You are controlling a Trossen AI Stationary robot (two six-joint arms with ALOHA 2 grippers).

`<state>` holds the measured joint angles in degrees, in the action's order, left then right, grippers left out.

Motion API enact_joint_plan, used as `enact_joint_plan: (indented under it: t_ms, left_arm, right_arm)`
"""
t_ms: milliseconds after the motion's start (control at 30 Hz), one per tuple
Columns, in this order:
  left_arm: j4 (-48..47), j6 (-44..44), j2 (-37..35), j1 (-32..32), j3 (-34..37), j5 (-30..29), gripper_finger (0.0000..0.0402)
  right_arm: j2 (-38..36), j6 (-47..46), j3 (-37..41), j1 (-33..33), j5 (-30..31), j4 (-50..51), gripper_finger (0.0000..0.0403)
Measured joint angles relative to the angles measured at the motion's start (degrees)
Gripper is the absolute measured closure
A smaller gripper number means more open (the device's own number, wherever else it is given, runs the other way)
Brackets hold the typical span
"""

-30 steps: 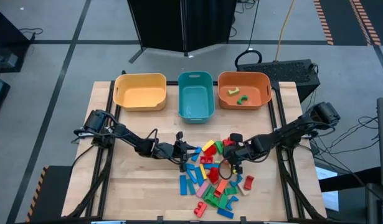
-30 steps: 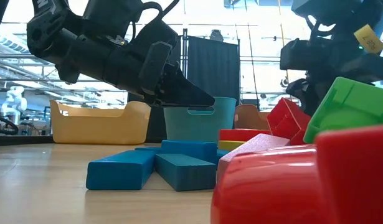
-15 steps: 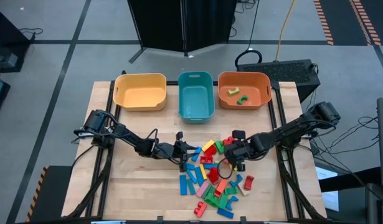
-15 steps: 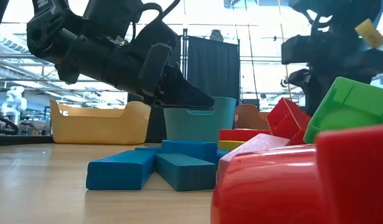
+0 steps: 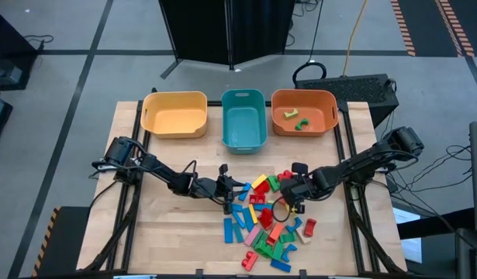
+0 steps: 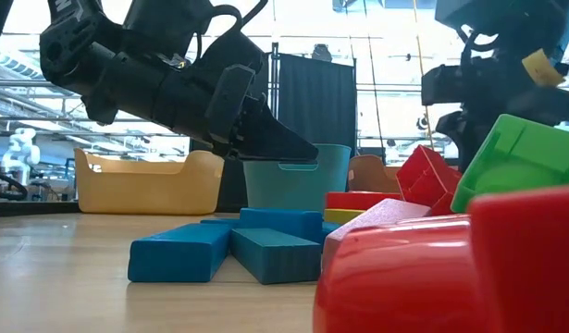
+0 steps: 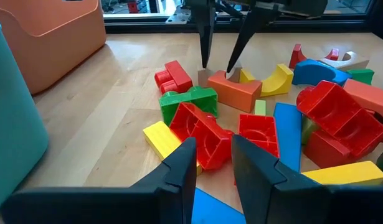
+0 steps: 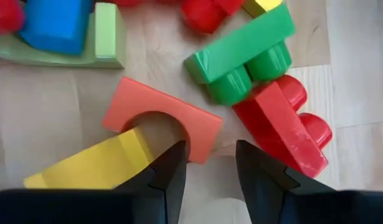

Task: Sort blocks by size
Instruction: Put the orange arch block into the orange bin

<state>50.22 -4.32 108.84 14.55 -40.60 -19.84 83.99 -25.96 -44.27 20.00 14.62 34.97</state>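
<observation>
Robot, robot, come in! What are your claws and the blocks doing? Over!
Left end effector open, empty, at the pile's left edge. Right end effector open, empty, over the blocks. Two pieces in the orange bin. Nothing blocking.

Blocks (image 5: 267,221) heaped loosely on the counter, toward its near right part: blue, red, green, yellow, orange and pink, in long bars, medium bricks and small pieces, most lying flat, some tilted against each other. Several blue bars (image 6: 180,251) flat at the heap's left edge, side by side. Two small pieces (image 5: 295,118), one yellow and one green, apart from the rest inside the orange bin. Seen close from the right wrist: an orange arch block (image 8: 162,118) lying flat, a yellow wedge (image 8: 91,163) touching it, a green studded brick (image 8: 244,53) beside a red studded brick (image 8: 281,129).
</observation>
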Motion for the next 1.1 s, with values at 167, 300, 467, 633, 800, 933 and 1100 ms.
enact_joint_plan:
  t_ms: [167,300,467,633,800,933,1100]
  left_arm:
    - [0.1,0.0,0.0,0.0,0.0,0.0,0.0308]
    - [0.1,0.0,0.0,0.0,0.0,0.0,0.0308]
    - [0.3,0.0,0.0,0.0,0.0,0.0,0.0308]
    - [0.2,0.0,0.0,0.0,0.0,0.0,0.0308]
    - [0.2,0.0,0.0,0.0,0.0,0.0,0.0308]
    - [0.0,0.0,0.0,0.0,0.0,0.0,0.0308]
    - [-0.2,0.0,0.0,0.0,0.0,0.0,0.0308]
  right_arm:
    - [0.0,-0.1,1.4,-0.5,-1.4,-3.1,0.0275]
    - [0.0,-0.3,2.7,-1.3,-2.0,-5.1,0.0275]
    - [0.0,-0.3,2.8,-1.6,-2.6,-5.1,0.0275]
    - [0.0,0.0,2.8,-1.6,-3.0,-5.0,0.0299]
    - [0.9,0.2,2.8,-1.6,-2.8,-6.1,0.0332]
    - [1.9,0.6,2.8,-1.6,-2.8,-7.7,0.0336]
    - [2.2,1.6,2.8,-1.6,-2.9,-7.1,0.0348]
